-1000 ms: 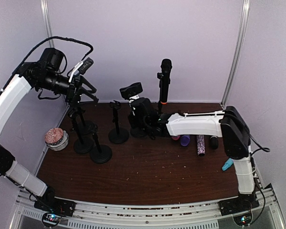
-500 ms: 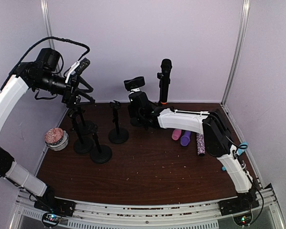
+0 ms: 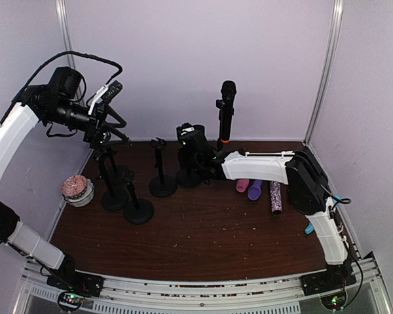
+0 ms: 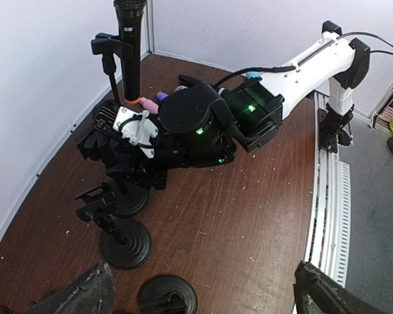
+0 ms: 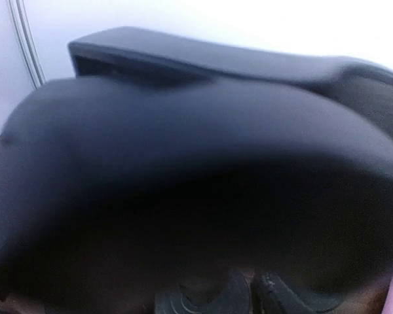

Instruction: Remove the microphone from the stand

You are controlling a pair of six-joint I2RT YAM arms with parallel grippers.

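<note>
A black microphone (image 3: 227,108) with an orange ring near its lower end stands upright in a clip on a stand at the back centre. It also shows in the left wrist view (image 4: 130,46). My right gripper (image 3: 190,140) is low at the back, just left of the microphone, over a black stand base (image 3: 186,177); it also shows in the left wrist view (image 4: 115,141). A dark blurred shape fills the right wrist view, so its jaws are hidden. My left gripper (image 3: 118,124) is raised at the far left, open and empty, its fingertips (image 4: 78,294) wide apart.
Four more black stands (image 3: 163,185) (image 3: 139,210) (image 3: 114,198) stand left of centre. A pink cylinder (image 3: 242,185), a purple one (image 3: 254,192) and a glittery microphone (image 3: 276,197) lie at the right. A small bowl with a pink object (image 3: 76,189) sits at the left wall.
My right gripper has come down and slightly right onto the back stand, and its elbow has swung. The left arm has hardly moved.
</note>
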